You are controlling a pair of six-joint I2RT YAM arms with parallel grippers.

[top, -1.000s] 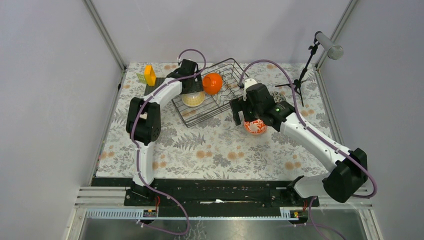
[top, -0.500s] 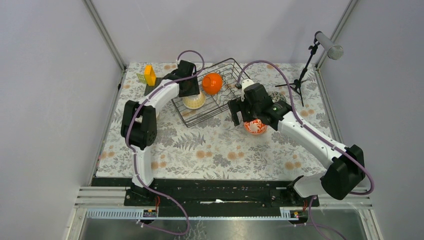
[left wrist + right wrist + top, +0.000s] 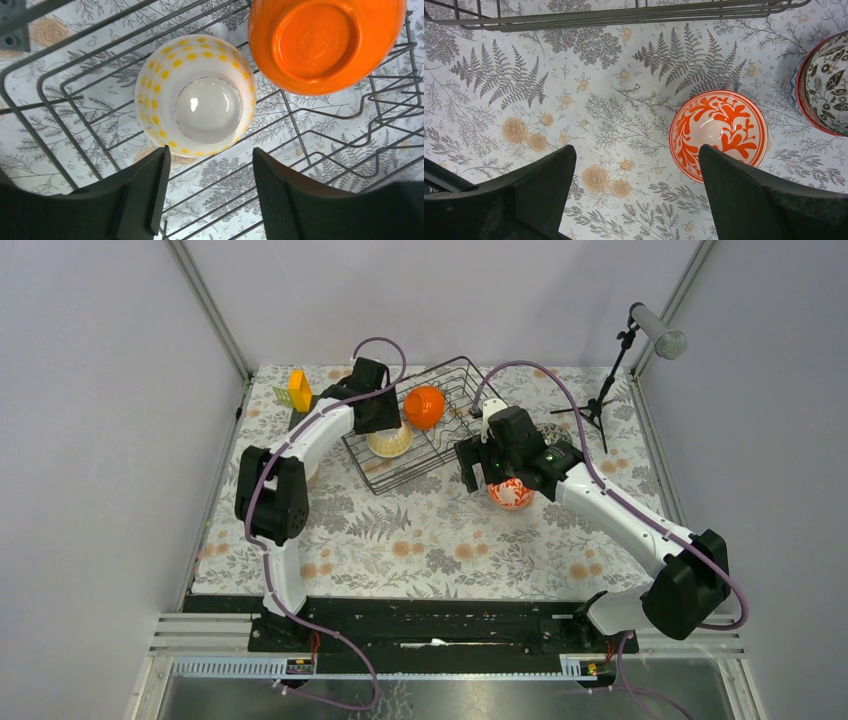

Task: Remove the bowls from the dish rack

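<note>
Floral tablecloth [image 3: 524, 100] below; my left gripper [image 3: 210, 165] hangs spread above the cream dotted bowl [image 3: 197, 95], upturned in the dish rack [image 3: 415, 465]. Next I'd lower and pinch it. Right gripper [image 3: 636, 155] gapes over the red-patterned bowl [image 3: 719, 135].

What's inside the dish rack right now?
Two upside-down bowls: an orange bowl and a cream bowl with yellow dots. The left arm covers part of the rack, so anything under it is hidden.

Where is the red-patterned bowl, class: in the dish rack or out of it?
Out: the red-patterned bowl sits rim-up on the floral cloth, apart from the dish rack.
</note>
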